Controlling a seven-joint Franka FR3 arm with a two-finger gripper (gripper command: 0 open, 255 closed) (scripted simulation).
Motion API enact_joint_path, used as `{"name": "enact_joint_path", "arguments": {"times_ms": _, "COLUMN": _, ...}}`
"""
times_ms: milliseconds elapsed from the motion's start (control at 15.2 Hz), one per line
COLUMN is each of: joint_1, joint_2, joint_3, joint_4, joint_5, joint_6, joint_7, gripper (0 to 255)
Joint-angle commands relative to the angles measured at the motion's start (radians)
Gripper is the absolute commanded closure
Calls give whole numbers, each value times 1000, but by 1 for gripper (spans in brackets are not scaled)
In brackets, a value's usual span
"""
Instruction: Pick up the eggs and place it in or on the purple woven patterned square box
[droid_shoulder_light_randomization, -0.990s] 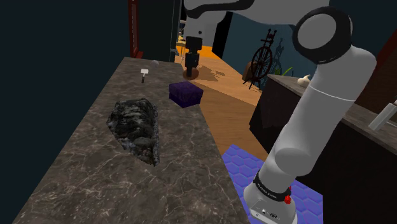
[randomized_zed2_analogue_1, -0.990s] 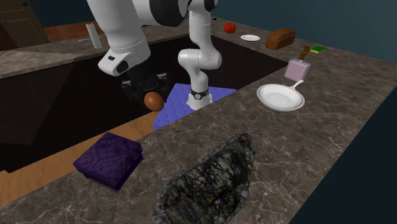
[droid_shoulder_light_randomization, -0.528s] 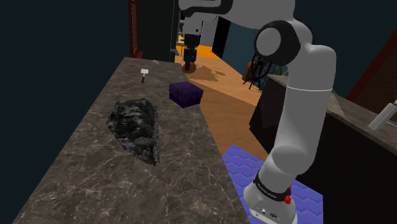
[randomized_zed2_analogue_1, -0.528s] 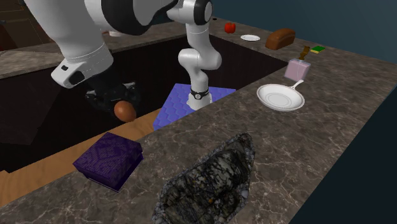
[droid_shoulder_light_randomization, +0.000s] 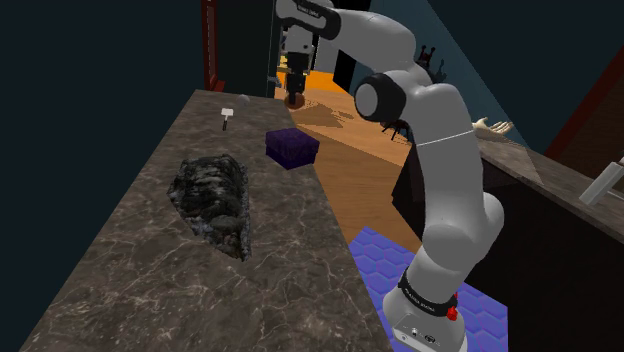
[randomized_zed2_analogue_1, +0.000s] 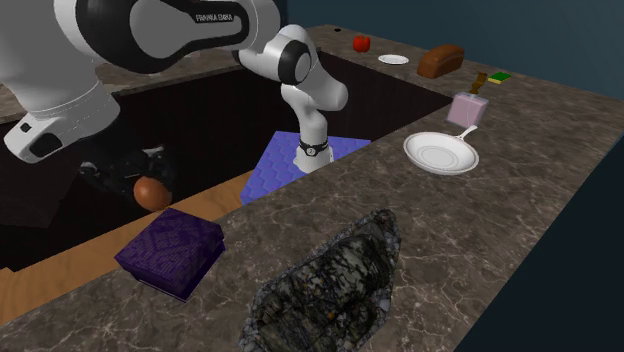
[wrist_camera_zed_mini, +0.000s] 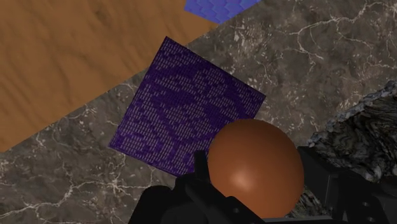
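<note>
the black gripper (droid_shoulder_light_randomization: 293, 94) has its fingers squeezed tight on the brown egg (wrist_camera_zed_mini: 256, 167). the egg is up in the air and touches nothing else. the purple box (wrist_camera_zed_mini: 184, 114) sits lower down on the stone counter (randomized_zed2_analogue_1: 480, 230), right by the edge next to the wood floor (wrist_camera_zed_mini: 63, 63). the egg hangs over one corner of the box, not its middle. i think the hand must slide toward the middle, then go down

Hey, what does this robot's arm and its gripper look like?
The arm is glossy white rounded segments with dark grey joints, small dark lettering on one link and a red button near its base. The gripper is all black with two blocky fingers.
</note>
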Motion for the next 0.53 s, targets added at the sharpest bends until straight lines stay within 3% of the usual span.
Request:
{"name": "enact_joint_path", "arguments": {"times_ms": 0, "joint_1": 5, "joint_2": -13, "joint_3": -2, "joint_4": -49, "joint_5": -3, "joint_6": 37, "joint_7": -6, "gripper": 255}}
{"name": "enact_joint_path", "arguments": {"times_ms": 462, "joint_1": 30, "joint_2": -73, "joint_3": -7, "joint_4": -248, "joint_5": -14, "joint_6": 173, "joint_7": -16, "gripper": 255}}
